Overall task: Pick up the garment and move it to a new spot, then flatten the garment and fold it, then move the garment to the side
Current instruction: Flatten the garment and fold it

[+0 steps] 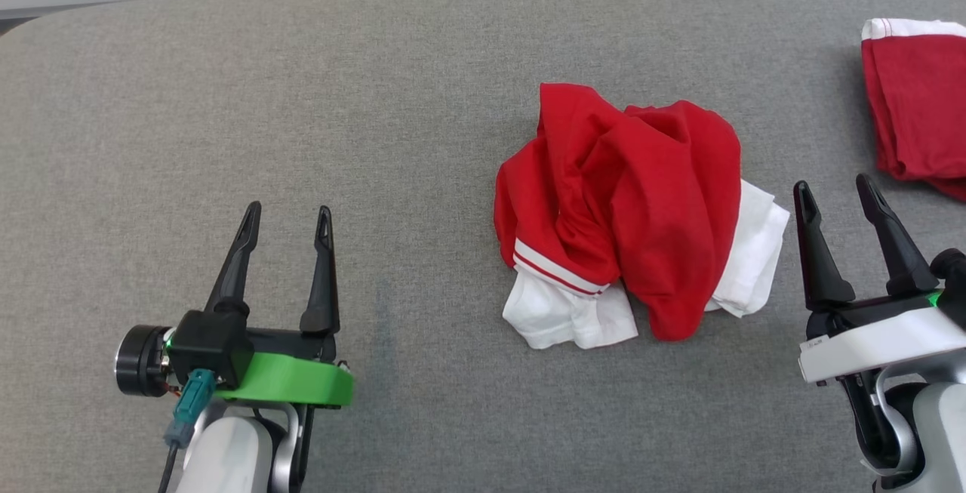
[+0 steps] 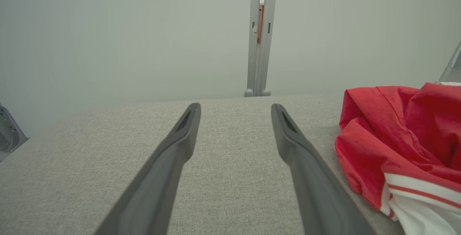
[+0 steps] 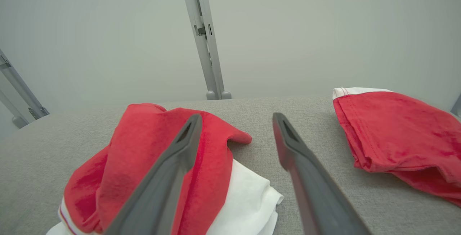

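Lying crumpled, garment (image 1: 626,206) sits well inside table (image 1: 226,100) edges.

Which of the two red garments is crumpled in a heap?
The red and white garment in the middle. It is bunched with deep creases; the other garment, at the far right, lies flat and folded.

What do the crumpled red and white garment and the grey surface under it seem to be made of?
The crumpled red and white garment: probably soft matte knit cloth, perhaps cotton jersey; it bunches in loose folds and has stitched hems. The grey surface: apparently woven matte upholstery fabric; a fine flecked weave shows.
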Tool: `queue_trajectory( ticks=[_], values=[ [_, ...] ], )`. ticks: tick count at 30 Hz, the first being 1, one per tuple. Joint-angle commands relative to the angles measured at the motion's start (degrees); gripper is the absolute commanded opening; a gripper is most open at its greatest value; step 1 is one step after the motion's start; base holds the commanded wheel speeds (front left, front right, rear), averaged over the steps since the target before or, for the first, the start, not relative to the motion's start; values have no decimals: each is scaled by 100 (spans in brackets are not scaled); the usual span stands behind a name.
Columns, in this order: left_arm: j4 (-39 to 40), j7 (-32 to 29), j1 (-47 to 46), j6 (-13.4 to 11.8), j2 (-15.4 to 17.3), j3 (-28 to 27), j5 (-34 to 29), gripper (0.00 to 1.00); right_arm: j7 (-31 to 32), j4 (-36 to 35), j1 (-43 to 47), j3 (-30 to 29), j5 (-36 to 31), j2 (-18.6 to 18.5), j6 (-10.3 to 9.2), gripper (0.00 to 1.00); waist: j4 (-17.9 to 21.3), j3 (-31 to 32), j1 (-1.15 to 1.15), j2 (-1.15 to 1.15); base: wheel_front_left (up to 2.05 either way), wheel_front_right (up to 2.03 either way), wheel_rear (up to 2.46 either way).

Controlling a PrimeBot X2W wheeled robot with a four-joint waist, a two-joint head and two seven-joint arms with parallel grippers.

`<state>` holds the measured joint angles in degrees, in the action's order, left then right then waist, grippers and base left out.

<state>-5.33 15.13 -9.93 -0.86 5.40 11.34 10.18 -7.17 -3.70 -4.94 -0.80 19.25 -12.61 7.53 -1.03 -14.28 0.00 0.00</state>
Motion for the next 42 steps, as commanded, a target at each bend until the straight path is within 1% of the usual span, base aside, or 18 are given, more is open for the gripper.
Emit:
queue_trajectory(
  ticks=[1, 7, 11, 14, 18, 20, 23, 26, 27, 28, 32, 35, 38, 42],
  values=[
    [20, 0, 96, -19, -4, 14, -6, 100, -21, 23, 17, 10, -26, -3, -8, 100, -2, 9, 0, 0, 0, 0, 0],
    [84, -46, 76, 42, -25, 177, -43, 100, 23, 36, 34, 6, -4, -16, -8, 100, -4, 15, 0, 0, 0, 0, 0],
    [179, -274, -16, 327, -97, 741, -100, 100, 45, 13, 45, -19, -9, -18, -9, 100, -9, -56, 0, 0, 0, 0, 0],
    [138, -484, -74, 494, -153, 1197, -27, 100, 72, -11, 8, -28, -24, -24, -9, 100, 10, -133, 0, 0, 0, 0, 0],
    [-108, -812, -109, 646, -212, 1854, 213, 100, 81, -18, -81, -17, -17, -2, -9, 100, 91, -248, 0, 0, 0, 0, 0],
    [-340, -944, -165, 679, -216, 2081, 282, 100, 84, -15, -111, 4, -16, 16, -9, 100, 136, -303, 0, 0, 0, 0, 0],
    [-761, -985, -287, 703, -232, 2267, 512, 100, 82, -1, -138, 41, 3, 32, -9, 100, 212, -377, 0, 0, 0, 0, 0],
    [-1119, -900, -444, 702, -238, 2277, 736, 100, 62, 25, -147, 29, 16, 35, -8, 100, 258, -408, 0, 0, 0, 0, 0],
    [-1244, -859, -523, 681, -239, 2286, 840, 60, 47, 38, -145, 14, 18, 28, -8, 100, 269, -416, 0, 0, 0, 0, 0],
    [-1336, -847, -561, 691, -240, 2296, 984, 0, 48, 46, -153, 13, 23, 30, -8, 100, 283, -425, 0, 0, 0, 0, 0],
    [-1734, -761, -809, 711, -239, 2336, 1124, 0, 43, 47, -150, -12, 14, 54, -9, 100, 312, -440, 0, 0, 0, 0, 0],
    [-1849, -566, -928, 584, -205, 2218, 1148, 0, 38, 30, -118, -83, -14, 91, -9, 100, 307, -436, 0, 0, 0, 0, 0],
    [-1747, -401, -958, 340, 7, 1951, 1122, 0, 44, 49, -61, -155, -26, 131, -9, 100, 293, -416, 0, 0, 0, 0, 0],
    [-1304, -348, -832, -77, 471, 1505, 1060, 0, 46, 89, -3, -240, -27, 156, -8, 100, 247, -386, 0, 0, 0, 0, 0]
  ],
)
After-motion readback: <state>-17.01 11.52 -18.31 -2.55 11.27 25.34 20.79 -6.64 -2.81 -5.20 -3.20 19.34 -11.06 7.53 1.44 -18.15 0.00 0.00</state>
